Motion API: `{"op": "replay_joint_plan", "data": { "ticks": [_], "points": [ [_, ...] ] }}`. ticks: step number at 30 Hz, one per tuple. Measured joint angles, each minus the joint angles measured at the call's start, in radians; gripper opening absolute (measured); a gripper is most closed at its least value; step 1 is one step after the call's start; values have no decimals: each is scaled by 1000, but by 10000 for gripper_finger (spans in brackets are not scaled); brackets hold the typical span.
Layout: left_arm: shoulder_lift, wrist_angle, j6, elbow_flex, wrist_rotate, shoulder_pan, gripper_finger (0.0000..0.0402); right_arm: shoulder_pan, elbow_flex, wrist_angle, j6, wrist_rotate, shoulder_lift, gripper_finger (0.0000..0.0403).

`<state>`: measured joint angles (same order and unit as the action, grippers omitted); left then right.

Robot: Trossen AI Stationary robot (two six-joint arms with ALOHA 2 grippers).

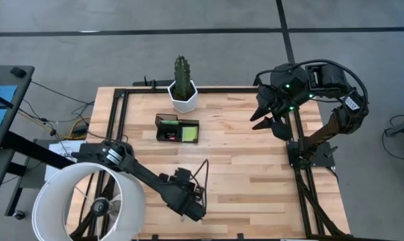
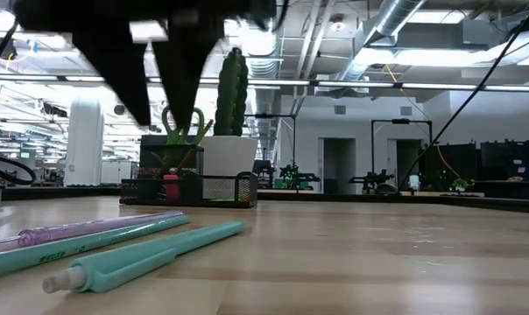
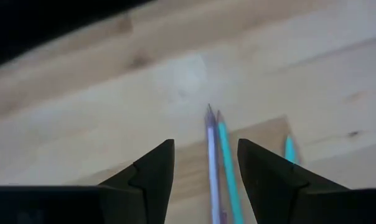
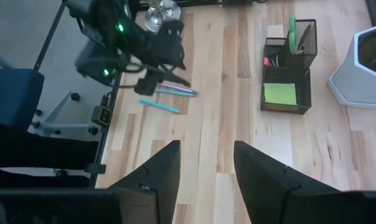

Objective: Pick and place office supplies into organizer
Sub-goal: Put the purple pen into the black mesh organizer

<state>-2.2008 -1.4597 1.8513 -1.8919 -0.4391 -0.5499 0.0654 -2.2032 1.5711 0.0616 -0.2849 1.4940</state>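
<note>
Down at the near edge of the table, found the left gripper hanging low over a pair of pens, fingers partly open and clamped on nothing. Saw, through the left wrist view, the purple pen and a teal pen lying side by side and touching in the gap between the two dark fingers, with a second teal pen a little apart beyond one finger. Could tell that the fingertips were clear of the wood. Noted all three pens flat on the bare table in the low view, the purple one farthest back, a teal one right against it, the other teal one nearest the camera, and the left gripper poised above them.

Found the organizer well apart from the pens, toward the far side of the table, just in front of the white cactus pot. Spotted a lime-green sticky-note pad lying in its large compartment, green-handled scissors standing upright in a back compartment, and something pink in a small one beside them, probably the eraser.

Located the right gripper raised above the far right corner, far from the pens, fingers apart and holding nothing.
</note>
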Motion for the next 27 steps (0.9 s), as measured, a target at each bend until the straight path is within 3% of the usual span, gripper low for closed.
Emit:
{"op": "replay_joint_plan", "data": {
  "ticks": [9, 18, 23, 27],
  "points": [
    [-28, 19, -145, 52, 68, 40, 168, 0, 0, -1, 0, -1, 0, 142],
    [-26, 133, -419, 52, 50, 159, 168, 0, 0, -31, -1, -1, 0, 140],
    [-2, 56, -478, 52, 40, 216, 168, 0, 0, -52, -1, -1, 0, 141],
    [23, 126, -527, 52, 54, 248, 168, 0, 0, -53, -2, -1, 0, 138]
  ]
}}
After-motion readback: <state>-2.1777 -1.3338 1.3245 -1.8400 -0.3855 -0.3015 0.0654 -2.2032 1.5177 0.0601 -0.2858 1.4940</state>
